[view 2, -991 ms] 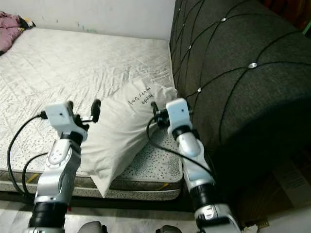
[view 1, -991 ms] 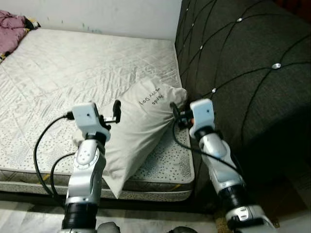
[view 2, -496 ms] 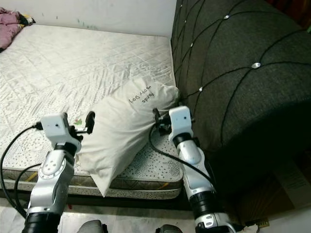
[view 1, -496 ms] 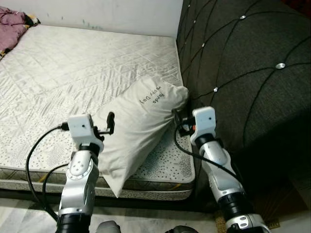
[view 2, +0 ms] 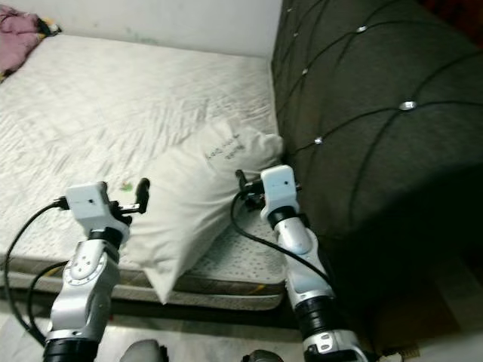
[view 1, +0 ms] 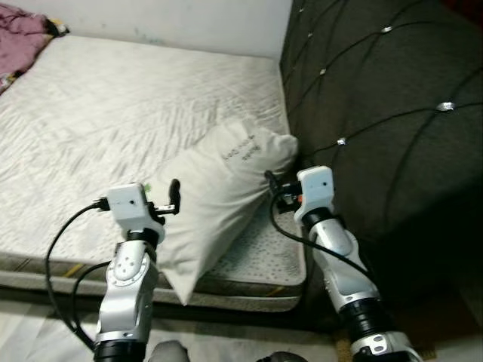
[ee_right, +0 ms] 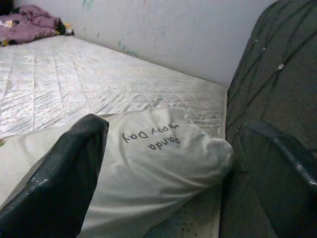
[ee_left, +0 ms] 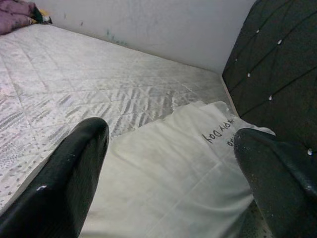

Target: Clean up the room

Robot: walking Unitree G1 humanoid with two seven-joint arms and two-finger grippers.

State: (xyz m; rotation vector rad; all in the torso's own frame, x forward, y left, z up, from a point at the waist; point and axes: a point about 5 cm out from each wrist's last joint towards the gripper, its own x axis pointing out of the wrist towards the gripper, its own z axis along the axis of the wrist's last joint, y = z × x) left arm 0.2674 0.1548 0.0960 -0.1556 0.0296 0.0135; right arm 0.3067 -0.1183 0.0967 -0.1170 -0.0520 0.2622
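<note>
In the left eye view I had the left gripper raised at the lower left of centre, beside the near left edge of the one white pillow. I could not make out both of its fingers clearly there. The right gripper sat just right of centre, its tips against the pillow's right side, next to the dark tufted headboard. The pillow lay slanted on the near right corner of the single bare mattress, its lower corner overhanging the front edge. One bundle of purple cloth lay at the upper left corner.

The right eye view showed me the same layout, with one black cable looping from the left wrist.

In the left wrist view, I saw two black fingers spread wide with the pillow's white fabric between them; they gripped nothing.

In the right wrist view, that gripper's two fingers were likewise wide apart and empty. The pillow, with its handwritten words, lay between them, and the headboard was beside the far finger.
</note>
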